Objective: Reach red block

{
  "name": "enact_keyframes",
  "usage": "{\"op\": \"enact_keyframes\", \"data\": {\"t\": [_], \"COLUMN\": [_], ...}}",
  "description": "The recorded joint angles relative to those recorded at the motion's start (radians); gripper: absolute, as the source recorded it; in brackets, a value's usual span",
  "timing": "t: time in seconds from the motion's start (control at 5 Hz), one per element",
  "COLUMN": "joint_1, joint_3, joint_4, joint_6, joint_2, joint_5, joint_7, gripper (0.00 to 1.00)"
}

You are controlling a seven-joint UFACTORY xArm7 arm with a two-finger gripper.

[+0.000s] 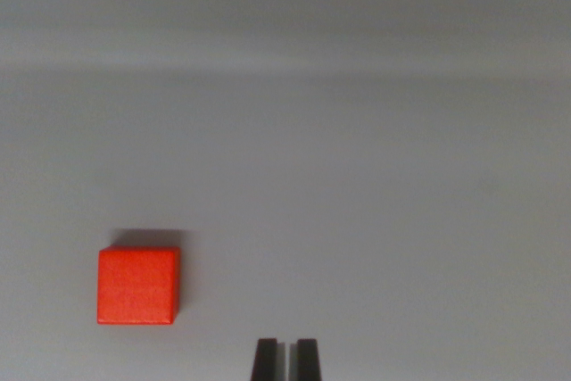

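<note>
Wrist view, single frame. Red block (137, 285) sits flat on the pale grey bench (375, 176), in the lower left part of the view. Its top face is square to the camera, edges roughly parallel with the frame. A soft shadow lies along the block's far edge.

Gripper (286, 360) enters from the bottom edge of the view, at the centre. Only the two dark fingertips (265, 360) show; they stand nearly together, with just a thin slit of bench visible between them. Nothing is held between them.

Block and gripper are apart, not touching: the block lies toward the wrist view's left of the fingertips, with bare bench between. The block's near edge sits just above the level of the fingertip ends. No bench edge or corner is visible.
</note>
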Motion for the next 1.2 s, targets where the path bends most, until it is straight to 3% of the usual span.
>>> {"op": "enact_keyframes", "data": {"t": [0.2, 0.4, 0.6, 0.8, 1.0, 1.2], "joint_1": [0.0076, 0.0076, 0.015, 0.015, 0.022, 0.022], "joint_3": [0.009, 0.009, 0.018, 0.018, 0.027, 0.027], "joint_4": [-0.023, -0.023, -0.045, -0.045, -0.067, -0.067], "joint_6": [-0.048, -0.048, -0.095, -0.095, -0.139, -0.139], "joint_2": [0.029, 0.029, 0.057, 0.057, 0.083, 0.083], "joint_5": [-0.0021, -0.0021, -0.0043, -0.0043, -0.0062, -0.0062], "joint_7": [0.007, 0.007, 0.013, 0.013, 0.019, 0.019], "gripper": [0.0, 0.0, 0.0, 0.0, 0.0, 0.0]}}
